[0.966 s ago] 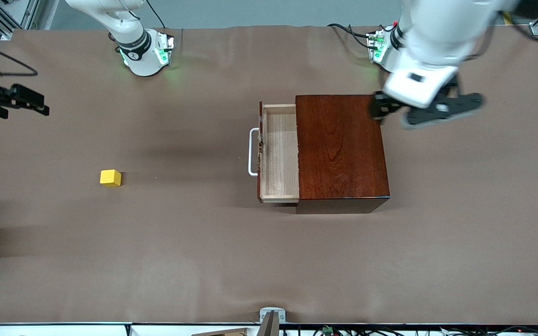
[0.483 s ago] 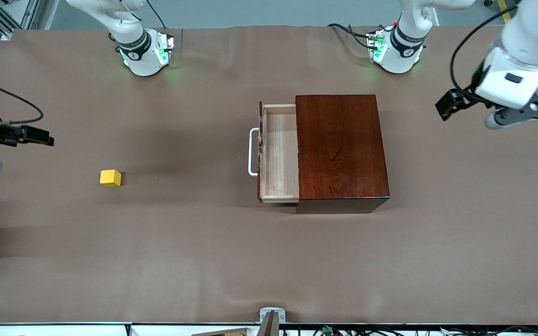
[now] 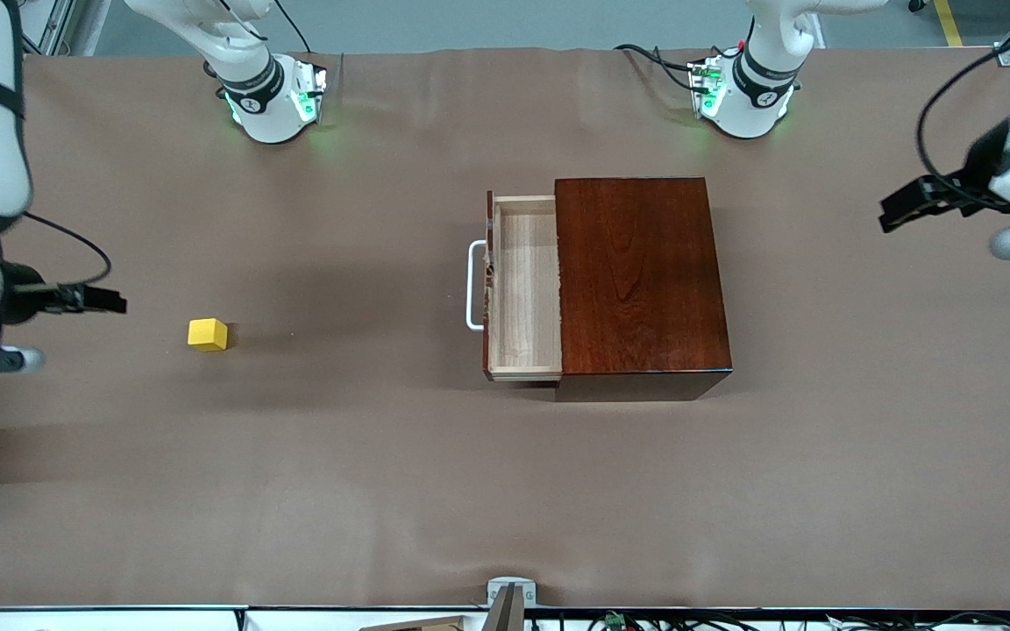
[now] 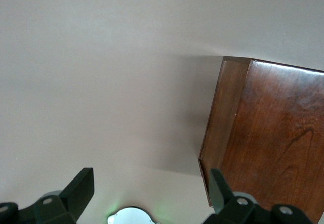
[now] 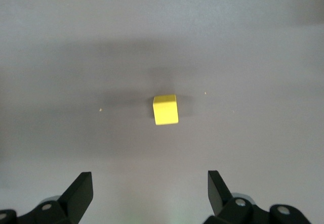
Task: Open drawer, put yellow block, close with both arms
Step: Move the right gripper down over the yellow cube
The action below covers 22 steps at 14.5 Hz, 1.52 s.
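- The drawer (image 3: 524,289) stands pulled partway out of the dark box (image 3: 641,280), its pale wood tray showing bare and its white handle (image 3: 472,286) pointing toward the right arm's end of the tabletop (image 3: 382,482).
- The box sits near the middle of the tabletop, nearer the left arm's base (image 3: 737,88) than the right arm's base (image 3: 273,101).
- The block (image 3: 207,334) lies on the brown tabletop, well apart from the drawer, toward the right arm's end, at about the same nearness to the front camera as the drawer's nearer half.
- Between block and handle there is only bare tabletop; nothing lies on that stretch.
- The right gripper (image 3: 106,302) hangs over the tabletop just beside the block, on the side away from the drawer, and is not touching it.
- In the right wrist view the block (image 5: 165,109) lies ahead of the right gripper (image 5: 150,191), whose fingers (image 5: 81,188) stand wide apart with nothing between them.
- The left gripper (image 3: 913,203) hangs over the left arm's end of the tabletop, well apart from the box.
- In the left wrist view its fingers (image 4: 81,188) are likewise spread apart and hold nothing; a corner of the box (image 4: 263,133) and a green-lit base (image 4: 130,217) show ahead of the left gripper (image 4: 150,191).
- At the tabletop's edge nearest the front camera sits a small grey bracket (image 3: 510,592); cables (image 3: 654,60) trail beside the left arm's base.
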Tool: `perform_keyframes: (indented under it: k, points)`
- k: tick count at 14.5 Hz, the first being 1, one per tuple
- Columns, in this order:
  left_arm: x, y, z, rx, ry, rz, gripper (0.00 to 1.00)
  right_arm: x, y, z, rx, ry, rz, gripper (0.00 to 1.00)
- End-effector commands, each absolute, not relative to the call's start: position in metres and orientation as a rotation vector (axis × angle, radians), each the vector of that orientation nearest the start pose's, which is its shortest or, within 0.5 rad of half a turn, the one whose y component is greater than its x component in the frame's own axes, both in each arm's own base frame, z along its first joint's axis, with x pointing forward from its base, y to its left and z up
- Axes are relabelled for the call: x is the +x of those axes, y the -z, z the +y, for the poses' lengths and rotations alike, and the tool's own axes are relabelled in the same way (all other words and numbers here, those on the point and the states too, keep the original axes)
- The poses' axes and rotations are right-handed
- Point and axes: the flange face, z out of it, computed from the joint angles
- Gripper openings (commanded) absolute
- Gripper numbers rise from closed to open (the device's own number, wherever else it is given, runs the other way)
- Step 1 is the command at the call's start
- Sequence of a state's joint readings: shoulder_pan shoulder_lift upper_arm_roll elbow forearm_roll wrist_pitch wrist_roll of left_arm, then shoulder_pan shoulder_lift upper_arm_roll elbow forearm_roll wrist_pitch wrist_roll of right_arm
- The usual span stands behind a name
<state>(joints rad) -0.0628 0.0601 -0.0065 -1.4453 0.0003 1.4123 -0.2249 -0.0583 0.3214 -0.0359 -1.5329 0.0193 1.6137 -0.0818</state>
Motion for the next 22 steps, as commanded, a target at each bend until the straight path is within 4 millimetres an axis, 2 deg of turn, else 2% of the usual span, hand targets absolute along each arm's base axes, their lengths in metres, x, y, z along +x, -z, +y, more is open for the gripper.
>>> perform_keyframes:
  k: [1,3,6,13,15,20,21,22]
  points:
    - [0.548,-0.648,-0.038,-3.138,-0.095,-0.172,1.0,0.62,-0.407,-0.05,-3.08,-0.374,0.038,1.0]
    - [0.549,-0.649,-0.033,-3.135,-0.075,-0.185,1.0,0.612,-0.37,-0.052,-3.081,-0.36,0.048,1.0]
    - [0.549,-0.652,-0.037,-3.137,-0.061,-0.173,1.0,0.597,-0.323,-0.053,-3.089,-0.325,0.059,1.0]
    - [0.547,-0.655,-0.039,-3.138,-0.054,-0.165,1.0,0.56,-0.247,-0.051,-3.107,-0.234,0.066,1.0]
    - [0.547,-0.653,-0.039,-3.139,-0.059,-0.165,1.0,0.557,-0.231,-0.051,-3.106,-0.246,0.065,1.0]
    - [0.55,-0.654,-0.041,-3.141,-0.035,-0.163,1.0,0.55,-0.206,-0.054,-3.114,-0.199,0.057,1.0]
    - [0.55,-0.654,-0.041,-3.141,-0.035,-0.163,1.0,0.548,-0.202,-0.054,-3.116,-0.184,0.053,0.94]
    - [0.55,-0.654,-0.041,-3.141,-0.035,-0.163,1.0,0.548,-0.202,-0.054,-3.116,-0.187,0.048,0.85]
